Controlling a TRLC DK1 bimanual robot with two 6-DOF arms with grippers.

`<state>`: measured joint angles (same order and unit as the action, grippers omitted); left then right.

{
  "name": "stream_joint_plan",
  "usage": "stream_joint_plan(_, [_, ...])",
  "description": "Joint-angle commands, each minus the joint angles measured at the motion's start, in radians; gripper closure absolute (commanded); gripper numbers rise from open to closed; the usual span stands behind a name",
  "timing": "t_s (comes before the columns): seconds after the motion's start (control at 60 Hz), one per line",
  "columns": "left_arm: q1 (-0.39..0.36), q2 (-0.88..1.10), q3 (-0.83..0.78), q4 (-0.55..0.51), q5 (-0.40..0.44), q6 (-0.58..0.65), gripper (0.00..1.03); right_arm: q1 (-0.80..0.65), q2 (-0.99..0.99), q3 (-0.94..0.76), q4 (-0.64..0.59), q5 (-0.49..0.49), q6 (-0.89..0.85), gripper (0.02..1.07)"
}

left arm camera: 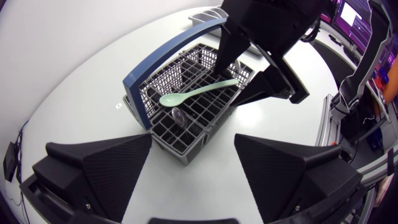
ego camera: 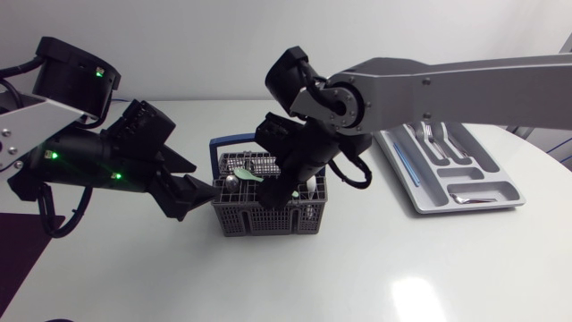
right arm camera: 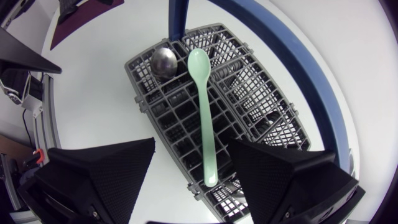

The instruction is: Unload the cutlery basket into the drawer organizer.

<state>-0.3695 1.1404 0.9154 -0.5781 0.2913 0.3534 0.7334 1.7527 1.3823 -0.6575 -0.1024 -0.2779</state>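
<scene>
My right pincer [right arm camera: 193, 147] hangs spread above the cutlery basket [ego camera: 268, 219] mid-desk, straddling the green spoon [right arm camera: 203, 112] lying across its top, ready to pinch. My left pincer [left arm camera: 193, 137], also spread, sits at the basket's end, probably to steady it.

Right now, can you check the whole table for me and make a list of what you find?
Surface: white table, glossy.
Job's things: grey cutlery basket mid-table; green spoon lying across its top; metal spoon standing in a cell; drawer organizer on the right arm's side, holding a fork and more cutlery.
Clutter: nothing seen.
Grippers: left gripper open, basket just ahead; right gripper open over the basket, green spoon's handle end between its fingers.
Cables: black cable looping at the right arm's wrist.
Surroundings: wall behind the table; monitors and a metal frame past it.
</scene>
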Motion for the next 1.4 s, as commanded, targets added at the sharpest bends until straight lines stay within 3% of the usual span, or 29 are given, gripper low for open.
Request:
stream_joint_plan(0.0, [-0.013, -0.021, -0.027, -0.003, 0.012, 0.039, 0.1, 0.008, 0.036, 0.032, 0.007, 0.004, -0.029, 0.25])
stream_joint_plan(0.25, [-0.023, -0.036, -0.044, -0.003, 0.012, 0.048, 0.1, 0.004, 0.057, 0.041, 0.01, 0.003, -0.057, 0.44])
stream_joint_plan(0.65, [-0.029, -0.057, -0.059, -0.003, 0.012, 0.052, 0.1, 0.049, 0.093, 0.032, 0.032, 0.135, -0.043, 0.49])
stream_joint_plan(1.383, [-0.045, -0.093, -0.079, -0.011, 0.012, 0.056, 0.1, 0.066, 0.07, -0.017, 0.058, 0.155, -0.044, 1.01])
